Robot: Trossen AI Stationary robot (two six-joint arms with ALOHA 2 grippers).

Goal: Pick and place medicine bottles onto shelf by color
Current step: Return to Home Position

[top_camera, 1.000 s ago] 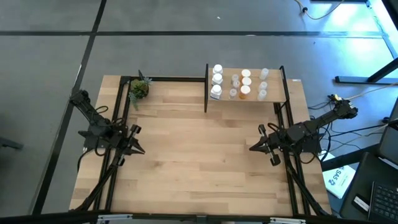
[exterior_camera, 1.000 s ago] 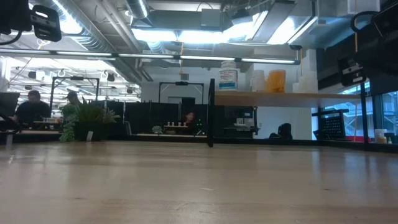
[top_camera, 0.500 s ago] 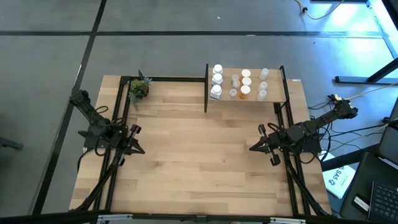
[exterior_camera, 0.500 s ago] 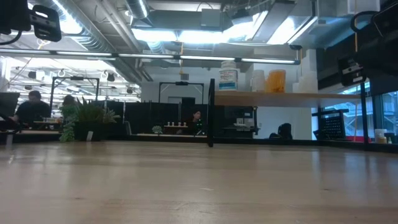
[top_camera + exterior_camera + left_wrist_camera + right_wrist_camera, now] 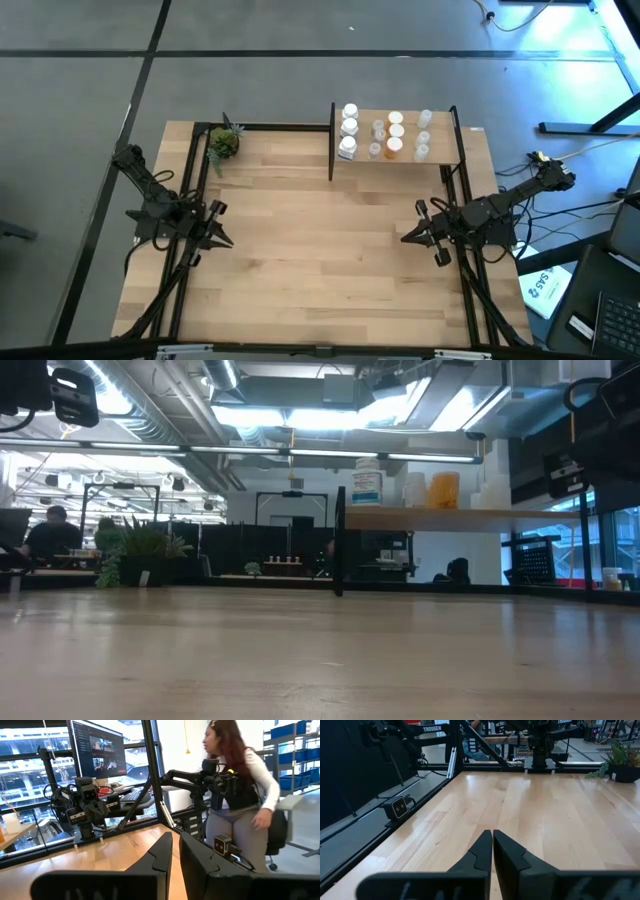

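Three white, three orange, six clear medicine bottles [image 5: 349, 127] on shelf [image 5: 442, 135]; left gripper [image 5: 222, 238], right gripper [image 5: 408, 237] closed, empty.

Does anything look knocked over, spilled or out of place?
Nothing stands out. The bottles stand upright in neat rows on the shelf; the left arm and right arm rest at the table's sides.

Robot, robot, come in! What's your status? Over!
Left pincer and right pincer shut, empty, apart at the table's sides. Bottles standing on the shelf. Plant off to the shelf's side, nothing blocking.
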